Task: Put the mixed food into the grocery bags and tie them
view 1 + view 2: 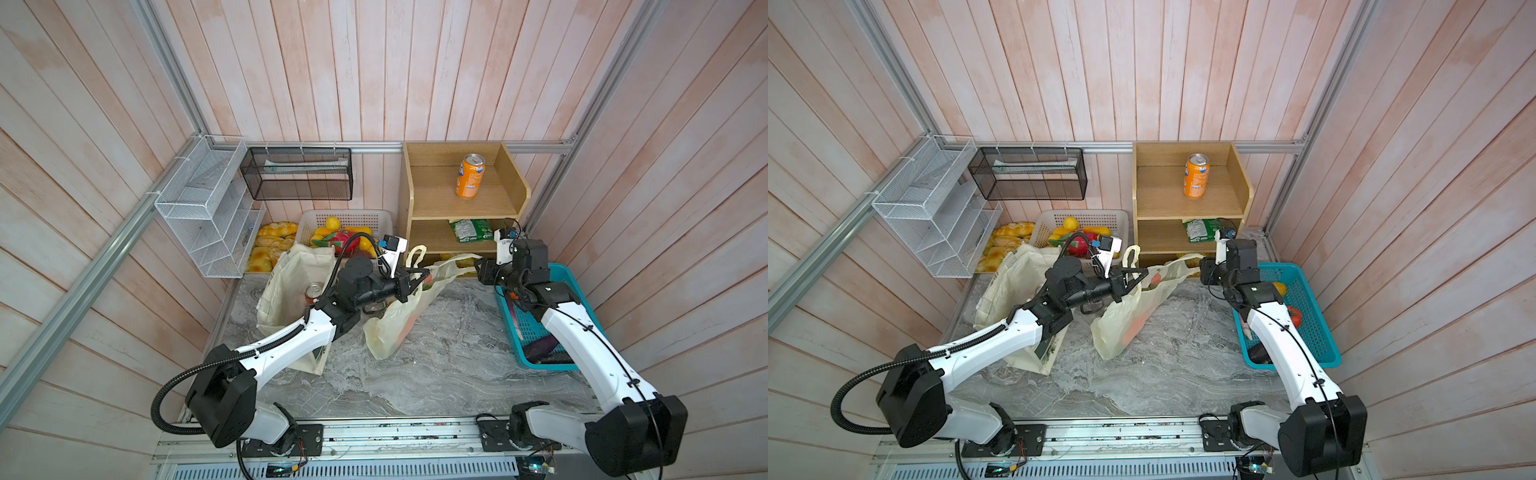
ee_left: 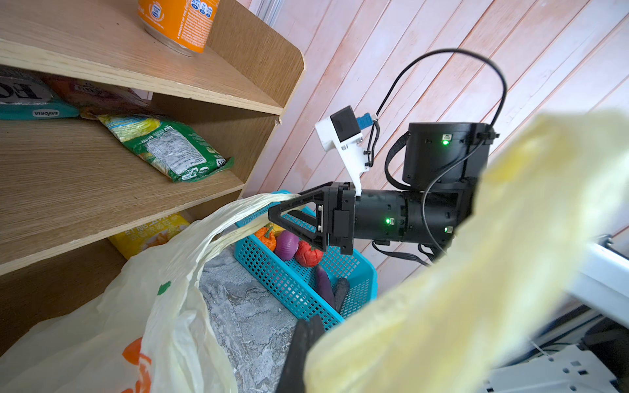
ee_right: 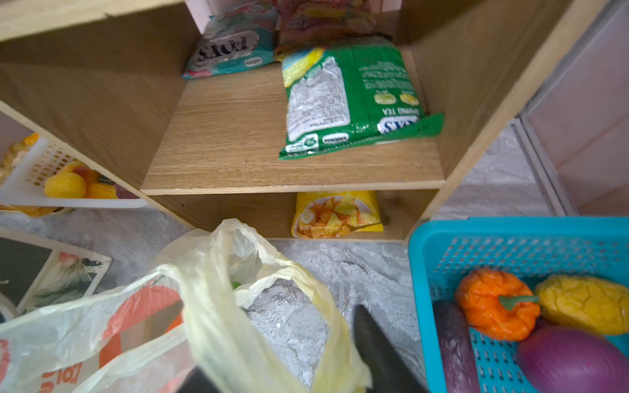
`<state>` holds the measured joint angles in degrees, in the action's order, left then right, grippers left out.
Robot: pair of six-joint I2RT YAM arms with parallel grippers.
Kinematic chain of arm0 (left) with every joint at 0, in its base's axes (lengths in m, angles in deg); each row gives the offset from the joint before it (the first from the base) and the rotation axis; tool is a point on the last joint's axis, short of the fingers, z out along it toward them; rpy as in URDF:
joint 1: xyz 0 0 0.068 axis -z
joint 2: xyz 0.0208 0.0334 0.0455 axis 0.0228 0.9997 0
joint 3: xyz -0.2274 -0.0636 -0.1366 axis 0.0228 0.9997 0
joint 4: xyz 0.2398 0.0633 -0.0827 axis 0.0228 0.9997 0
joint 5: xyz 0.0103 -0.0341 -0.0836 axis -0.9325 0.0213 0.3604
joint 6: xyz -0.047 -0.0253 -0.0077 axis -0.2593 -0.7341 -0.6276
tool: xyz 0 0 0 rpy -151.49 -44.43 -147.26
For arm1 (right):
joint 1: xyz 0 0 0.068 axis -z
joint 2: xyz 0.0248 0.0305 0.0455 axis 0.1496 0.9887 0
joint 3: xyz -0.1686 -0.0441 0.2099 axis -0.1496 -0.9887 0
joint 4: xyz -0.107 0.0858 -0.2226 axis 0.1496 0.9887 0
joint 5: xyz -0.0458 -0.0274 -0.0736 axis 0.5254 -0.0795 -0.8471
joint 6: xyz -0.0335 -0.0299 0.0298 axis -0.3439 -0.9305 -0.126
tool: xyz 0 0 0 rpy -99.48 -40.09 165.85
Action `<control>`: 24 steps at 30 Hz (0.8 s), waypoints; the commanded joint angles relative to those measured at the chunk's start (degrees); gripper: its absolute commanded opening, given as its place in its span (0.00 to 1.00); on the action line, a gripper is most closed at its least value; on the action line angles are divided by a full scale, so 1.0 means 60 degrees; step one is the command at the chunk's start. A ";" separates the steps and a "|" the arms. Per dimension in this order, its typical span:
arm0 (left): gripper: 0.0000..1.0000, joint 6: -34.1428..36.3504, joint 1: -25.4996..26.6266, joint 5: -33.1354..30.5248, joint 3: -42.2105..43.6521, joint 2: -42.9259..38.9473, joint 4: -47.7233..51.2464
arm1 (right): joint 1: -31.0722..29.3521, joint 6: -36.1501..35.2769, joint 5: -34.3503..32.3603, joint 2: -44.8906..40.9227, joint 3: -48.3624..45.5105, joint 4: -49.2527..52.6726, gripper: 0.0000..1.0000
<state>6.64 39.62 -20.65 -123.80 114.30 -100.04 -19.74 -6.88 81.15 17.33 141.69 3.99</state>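
Note:
The thin pale-yellow plastic bag (image 1: pixel 395 324) (image 1: pixel 1125 320) stands mid-table, with its two handles pulled apart. My left gripper (image 1: pixel 424 274) (image 1: pixel 1144 272) (image 2: pixel 308 337) is shut on one handle (image 2: pixel 476 272). My right gripper (image 1: pixel 478 266) (image 1: pixel 1202 266) (image 2: pixel 272 214) (image 3: pixel 272 343) has the other handle (image 3: pixel 211 323) lying between its fingers, which still stand apart. Orange shows through the bag's side; I cannot tell print from carrots. Left of the plastic bag is the cream canvas tote (image 1: pixel 286 282) (image 1: pixel 1009 282), with a red soda can (image 1: pixel 313 293) upright inside.
A wooden shelf (image 1: pixel 465 208) at the back holds an orange soda can (image 1: pixel 469 176) and a green snack packet (image 1: pixel 471 230). A blue basket (image 1: pixel 536 328) of toy vegetables lies under my right arm. A white basket (image 1: pixel 345 220) of fruit and bread loaves (image 1: pixel 270 245) are back left.

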 commanded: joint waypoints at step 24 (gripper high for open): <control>0.00 -0.0729 -0.0044 -0.3777 -0.1458 0.0245 0.2755 | -0.0581 0.2433 -0.0658 -0.2880 0.1192 0.3050 0.00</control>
<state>1.33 39.42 -41.02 -129.77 114.00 -83.61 -22.47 4.47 81.00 1.50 147.46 17.43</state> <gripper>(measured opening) 0.055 0.047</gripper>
